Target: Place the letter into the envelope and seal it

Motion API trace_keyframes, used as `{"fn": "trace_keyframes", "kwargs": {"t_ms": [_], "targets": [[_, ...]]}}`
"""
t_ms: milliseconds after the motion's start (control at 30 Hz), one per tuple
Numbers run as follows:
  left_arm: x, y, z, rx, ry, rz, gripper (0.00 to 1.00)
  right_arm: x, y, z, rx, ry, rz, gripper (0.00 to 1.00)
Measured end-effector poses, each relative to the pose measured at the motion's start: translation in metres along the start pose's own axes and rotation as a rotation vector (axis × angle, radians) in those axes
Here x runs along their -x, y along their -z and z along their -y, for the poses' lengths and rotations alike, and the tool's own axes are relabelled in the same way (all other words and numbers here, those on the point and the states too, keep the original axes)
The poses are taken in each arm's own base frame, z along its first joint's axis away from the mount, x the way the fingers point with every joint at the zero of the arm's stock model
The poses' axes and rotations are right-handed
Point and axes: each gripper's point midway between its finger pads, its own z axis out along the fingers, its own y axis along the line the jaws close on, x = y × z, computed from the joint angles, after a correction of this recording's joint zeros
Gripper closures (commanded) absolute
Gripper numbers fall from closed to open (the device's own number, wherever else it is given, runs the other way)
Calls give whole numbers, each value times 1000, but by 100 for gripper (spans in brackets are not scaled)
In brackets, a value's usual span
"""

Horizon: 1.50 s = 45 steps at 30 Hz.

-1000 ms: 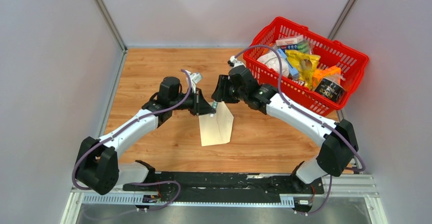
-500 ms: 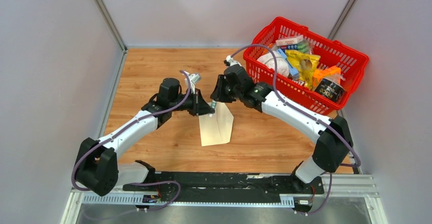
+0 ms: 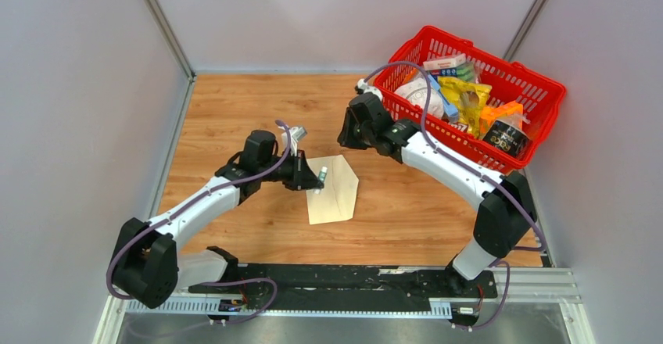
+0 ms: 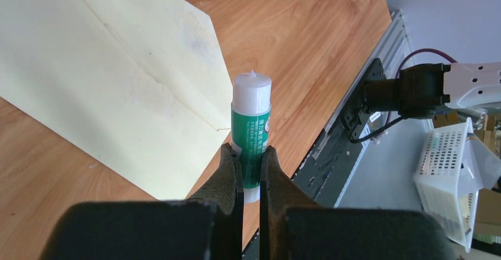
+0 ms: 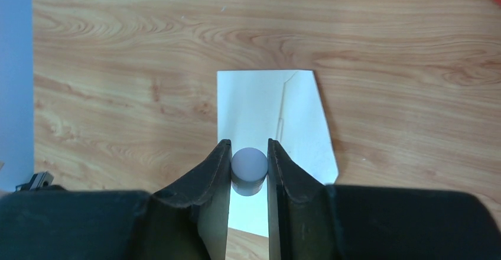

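Here we find the envelope (image 3: 336, 197) lying flat on the bench (image 3: 234, 102) between the arms, its pointed flap spread open. We cannot see the letter; likely it sits inside. Our left end effector (image 4: 249, 153) is clamped on an uncapped glue stick (image 4: 251, 115) by the envelope's edge, and the right end effector (image 5: 248, 153) pinches a round grey cap (image 5: 249, 166). The paper looks light, limp and apt to slide, so we would lift the flap by its tip.
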Motion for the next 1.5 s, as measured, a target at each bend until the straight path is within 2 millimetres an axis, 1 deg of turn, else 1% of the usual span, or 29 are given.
{"fn": "trace_keyframes", "kwargs": {"t_ms": [100,167,200,267,333,400,533,567,633,700,767,933,1100,1500], "targets": [[-6,0,-3,12,16,-18,100,6,-3,16,-48,-11,20,84],[-7,1,-7,38,26,-15,100,1,-4,24,-73,-8,14,83],[-6,2,-10,58,30,-9,100,-5,-3,30,-91,-4,6,82],[-4,4,-17,112,44,11,100,-21,-2,45,-131,6,-14,81],[2,9,-27,195,72,46,100,-46,1,70,-192,20,-51,81],[10,14,-31,248,90,79,100,-68,2,93,-250,34,-90,79],[30,24,-34,320,108,145,100,-114,6,137,-369,67,-180,77],[35,26,-33,327,109,159,100,-123,7,146,-392,74,-201,76],[44,30,-31,342,109,176,100,-135,11,158,-422,84,-229,75],[50,34,-29,351,110,187,100,-140,12,163,-437,89,-239,73],[55,36,-28,353,110,195,100,-141,12,164,-442,90,-239,72],[50,38,-29,364,122,178,100,-142,12,167,-452,91,-238,65],[48,39,-31,371,130,172,100,-145,11,169,-459,93,-245,61],[50,38,-32,373,142,177,100,-145,11,173,-473,102,-245,60]]}}
